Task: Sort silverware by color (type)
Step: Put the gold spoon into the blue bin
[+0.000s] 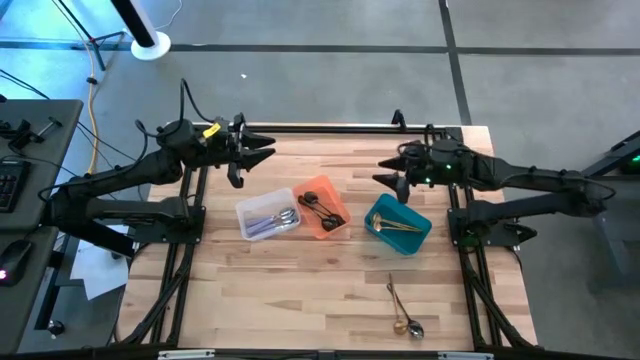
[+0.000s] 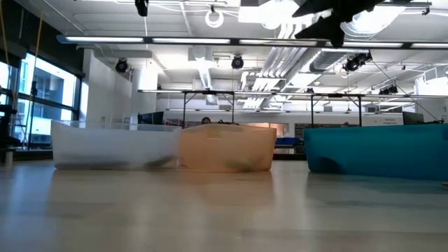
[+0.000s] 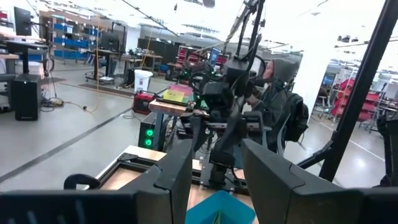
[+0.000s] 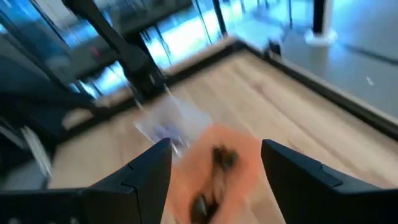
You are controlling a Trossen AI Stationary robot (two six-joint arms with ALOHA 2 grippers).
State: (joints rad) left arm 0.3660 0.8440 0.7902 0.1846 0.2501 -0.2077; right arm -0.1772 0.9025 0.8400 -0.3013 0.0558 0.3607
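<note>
Overhead, silver pieces point(image 1: 283, 219) lie in the clear bin point(image 1: 250, 213), black pieces point(image 1: 322, 207) in the orange bin point(image 1: 340, 228), gold pieces point(image 1: 398, 226) in the teal bin point(image 1: 417, 236); two utensils point(image 1: 402, 312) remain on the bench point(image 1: 300, 290). Left gripper point(image 1: 268, 148) and right gripper point(image 1: 383, 171) hang open, empty, at the far edge.

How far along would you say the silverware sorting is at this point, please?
Mostly done: silver pieces lie in the clear bin, black ones in the orange bin, gold ones in the teal bin. Nothing is in hand; both end effectors hover open. Left: two pieces on the table's near edge.
</note>
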